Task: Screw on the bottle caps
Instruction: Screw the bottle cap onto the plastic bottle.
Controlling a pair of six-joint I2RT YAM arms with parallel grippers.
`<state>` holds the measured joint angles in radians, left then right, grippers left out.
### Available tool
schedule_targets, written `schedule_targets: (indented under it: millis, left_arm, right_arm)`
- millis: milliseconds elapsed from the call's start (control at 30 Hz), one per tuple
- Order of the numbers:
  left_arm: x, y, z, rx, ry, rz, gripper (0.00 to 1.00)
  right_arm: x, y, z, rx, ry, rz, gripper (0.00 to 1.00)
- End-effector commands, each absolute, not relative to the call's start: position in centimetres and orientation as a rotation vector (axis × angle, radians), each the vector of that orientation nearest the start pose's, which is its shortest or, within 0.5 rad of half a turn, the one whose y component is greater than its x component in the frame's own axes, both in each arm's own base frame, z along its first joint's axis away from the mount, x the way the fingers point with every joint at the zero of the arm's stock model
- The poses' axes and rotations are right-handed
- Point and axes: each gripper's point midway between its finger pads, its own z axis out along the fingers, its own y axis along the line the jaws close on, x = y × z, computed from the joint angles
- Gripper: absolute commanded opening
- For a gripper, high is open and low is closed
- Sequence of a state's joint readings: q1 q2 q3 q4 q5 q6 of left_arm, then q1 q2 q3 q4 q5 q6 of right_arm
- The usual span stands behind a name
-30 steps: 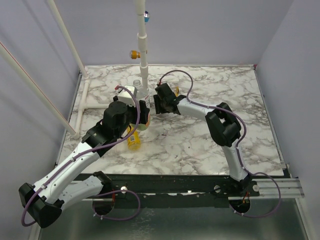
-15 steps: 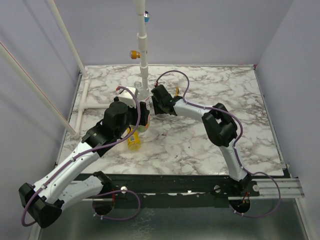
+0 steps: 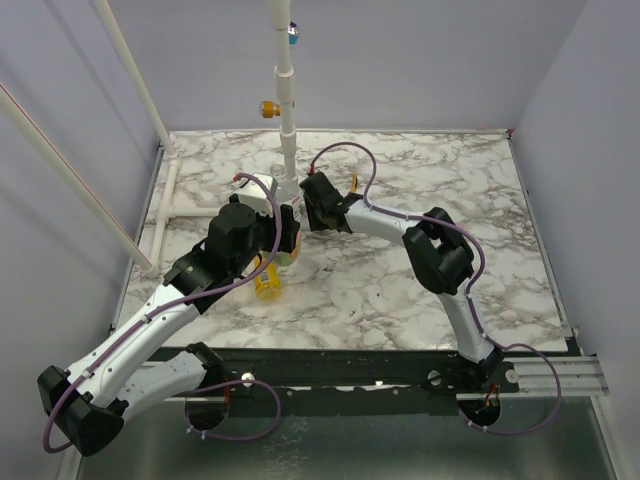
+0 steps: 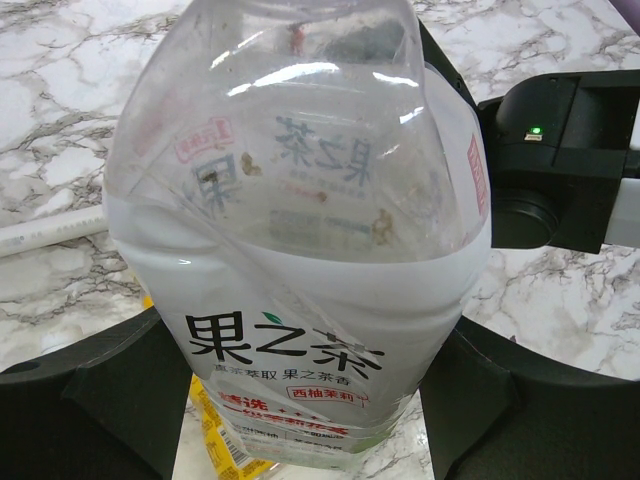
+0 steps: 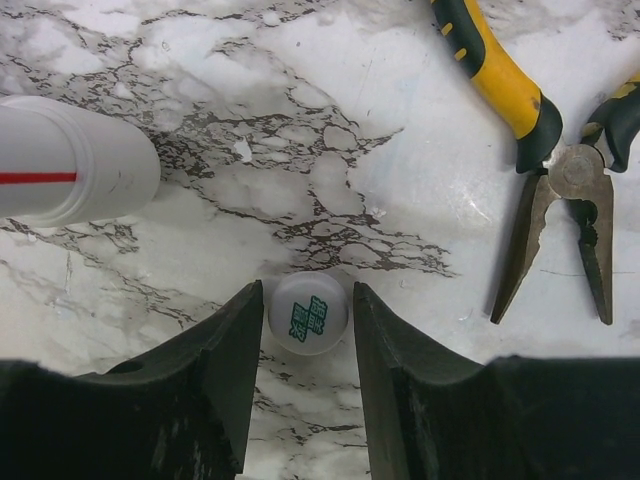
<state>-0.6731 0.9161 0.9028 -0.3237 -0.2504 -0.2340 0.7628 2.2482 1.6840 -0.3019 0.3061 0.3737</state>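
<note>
My left gripper (image 4: 305,400) is shut on the clear bottle (image 4: 300,250) with the green-and-white label, its black fingers (image 4: 120,390) pressing both sides. In the top view this bottle (image 3: 285,248) is at the table's middle left, held above the lying yellow bottle (image 3: 267,283). A whitish cap (image 5: 308,313) with green print lies on the marble between the jaws of my right gripper (image 5: 308,290). Those jaws stand open, with a thin gap on each side of the cap. From above, the right gripper (image 3: 312,205) is just right of the clear bottle.
Yellow-handled pliers (image 5: 545,150) lie right of the cap. A white pipe end (image 5: 75,160) lies to its left. A white upright post (image 3: 286,100) stands behind the grippers, with a small yellow piece (image 3: 268,108) and a bluish one (image 3: 293,33) on it.
The right arm has shifted slightly left and its jaws have narrowed around the whitish cap. The left arm and its bottle have not moved.
</note>
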Motion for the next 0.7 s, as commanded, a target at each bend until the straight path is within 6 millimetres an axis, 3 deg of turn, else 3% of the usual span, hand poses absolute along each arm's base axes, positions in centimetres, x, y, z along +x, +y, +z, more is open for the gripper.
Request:
schedule_targets:
  millis: [0, 67, 167, 267, 433, 667]
  left_arm:
    - [27.4, -17.8, 26.9, 0.26, 1.878, -0.405, 0.0]
    - [27.5, -17.9, 26.8, 0.265, 1.88, -0.403, 0.0]
    - [27.5, -18.2, 26.4, 0.297, 1.886, -0.408, 0.0]
    - [27.1, -19.3, 25.9, 0.375, 1.869, -0.452, 0.0]
    - [25.4, -22.5, 25.1, 0.62, 1.79, -0.598, 0.0]
    - [24.3, -24.5, 23.4, 0.826, 1.607, -0.652, 0.0]
  right_arm:
    - [41.1, 34.4, 1.9, -0.332, 2.426, 0.096, 0.43]
    - [40.9, 34.3, 2.0, -0.329, 2.427, 0.103, 0.4]
    - [40.6, 33.9, 2.8, -0.32, 2.442, 0.087, 0.28]
    - [40.1, 33.0, 5.7, -0.301, 2.429, 0.125, 0.19]
    - [38.4, 30.0, 12.2, -0.27, 2.43, 0.224, 0.16]
    - [34.1, 24.8, 25.5, -0.24, 2.338, 0.404, 0.18]
